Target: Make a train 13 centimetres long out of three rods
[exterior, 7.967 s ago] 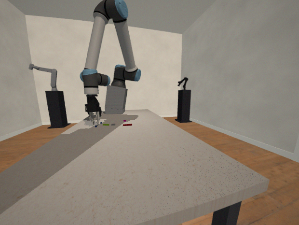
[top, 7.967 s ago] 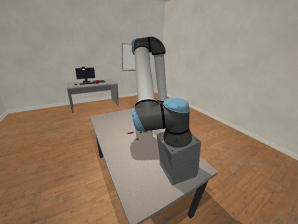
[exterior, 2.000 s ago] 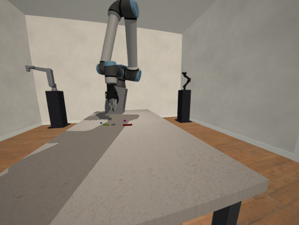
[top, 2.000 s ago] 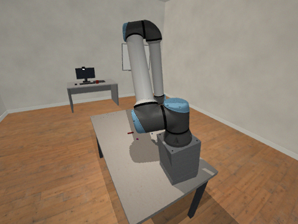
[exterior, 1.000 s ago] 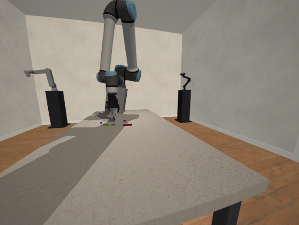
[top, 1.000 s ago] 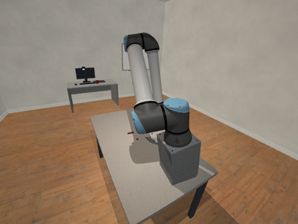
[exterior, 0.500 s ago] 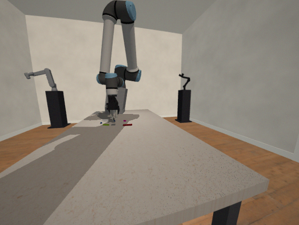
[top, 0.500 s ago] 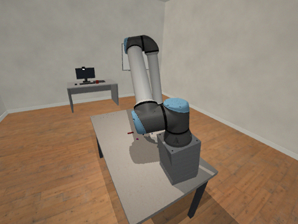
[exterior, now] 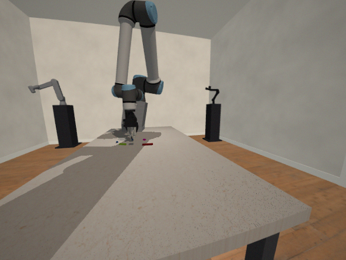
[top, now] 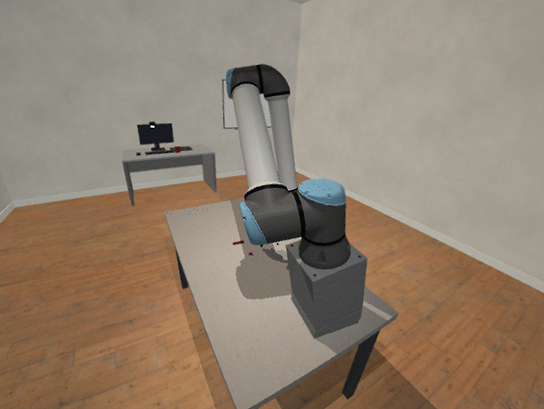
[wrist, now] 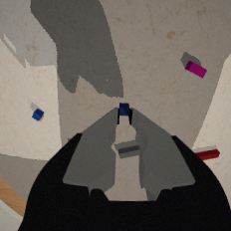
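My gripper (exterior: 132, 136) (wrist: 123, 109) is shut on a blue rod (wrist: 123, 108), low over the table just behind the grey rod as the exterior camera sees it. The grey rod (exterior: 131, 144) (wrist: 128, 148) shows between the jaws in the wrist view. A lime rod (exterior: 122, 144) lies beside the grey one with a small gap; the jaws hide it in the wrist view. A red rod (top: 238, 242) (exterior: 147, 144) (wrist: 209, 153) lies farther along, apart from the grey one. A magenta rod (top: 251, 254) (exterior: 144, 139) (wrist: 196, 69) and a second blue rod (top: 277, 243) (exterior: 116, 141) (wrist: 38, 115) lie apart.
The rods lie on the long table (top: 220, 312) (exterior: 178, 201). The arm's grey pedestal (top: 327, 298) stands at one end of it. Shadows of the arm fall across the top. A desk with a monitor (top: 155, 133) stands away by the wall.
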